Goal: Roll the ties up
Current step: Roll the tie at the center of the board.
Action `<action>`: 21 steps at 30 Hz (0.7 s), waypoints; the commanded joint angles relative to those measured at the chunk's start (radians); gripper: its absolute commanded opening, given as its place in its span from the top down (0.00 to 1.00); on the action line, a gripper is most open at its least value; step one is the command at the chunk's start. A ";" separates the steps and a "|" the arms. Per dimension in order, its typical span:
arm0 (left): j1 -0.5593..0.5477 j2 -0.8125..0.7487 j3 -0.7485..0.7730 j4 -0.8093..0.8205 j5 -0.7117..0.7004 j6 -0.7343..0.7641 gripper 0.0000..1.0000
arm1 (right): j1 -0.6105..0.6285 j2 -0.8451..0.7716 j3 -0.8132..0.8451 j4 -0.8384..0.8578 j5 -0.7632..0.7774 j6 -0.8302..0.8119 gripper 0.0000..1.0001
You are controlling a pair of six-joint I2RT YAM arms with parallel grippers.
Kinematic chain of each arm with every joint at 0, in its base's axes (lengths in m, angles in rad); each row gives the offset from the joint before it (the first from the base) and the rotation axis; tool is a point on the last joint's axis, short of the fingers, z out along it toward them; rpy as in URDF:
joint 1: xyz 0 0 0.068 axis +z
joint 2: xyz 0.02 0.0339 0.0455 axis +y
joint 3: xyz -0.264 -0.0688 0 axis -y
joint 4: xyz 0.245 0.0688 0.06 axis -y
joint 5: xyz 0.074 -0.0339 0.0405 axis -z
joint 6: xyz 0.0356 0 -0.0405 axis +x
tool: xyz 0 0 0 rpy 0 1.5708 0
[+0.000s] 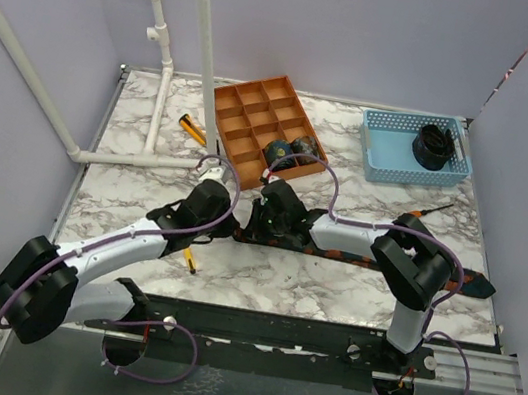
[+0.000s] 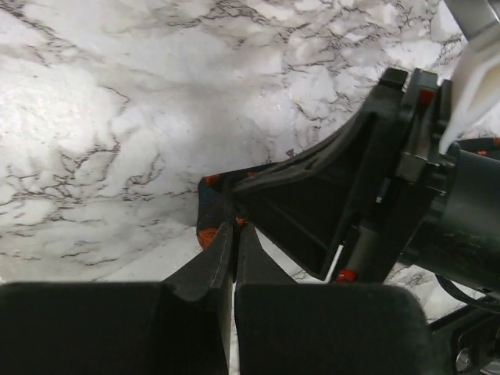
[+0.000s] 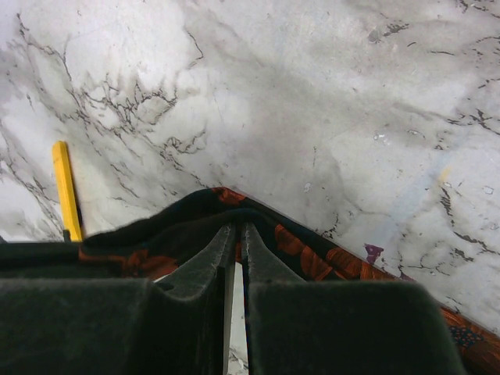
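Observation:
One tie [image 1: 355, 259], dark with orange-red patterning, lies stretched across the marble table from the centre to the right edge. Both grippers meet at its left end. My left gripper [image 2: 234, 223] is shut on the tip of the tie [image 2: 208, 205], with the right arm's black gripper body close on the right. My right gripper [image 3: 237, 228] is shut on a raised fold of the tie [image 3: 312, 251]. In the top view the left gripper [image 1: 229, 222] and the right gripper [image 1: 260, 223] stand side by side. Two rolled ties [image 1: 288, 149] sit in the orange tray.
The orange compartment tray [image 1: 252, 119] stands at the back centre. A blue basket [image 1: 386, 147] at the back right holds a dark coil [image 1: 435, 146]. A yellow tool [image 1: 191, 259] lies near the left arm and shows in the right wrist view as a yellow tool [image 3: 66, 190]. White pipes stand at the back left.

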 commanded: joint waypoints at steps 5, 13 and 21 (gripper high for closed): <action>-0.128 0.074 0.098 -0.043 -0.102 -0.001 1.00 | 0.002 0.072 -0.087 0.013 -0.094 0.035 0.90; -0.181 0.131 0.151 -0.068 -0.193 0.005 1.00 | -0.032 -0.103 -0.217 0.082 0.010 0.125 0.85; -0.192 0.153 0.193 -0.121 -0.259 0.026 1.00 | -0.055 -0.208 -0.237 0.041 0.016 0.119 0.77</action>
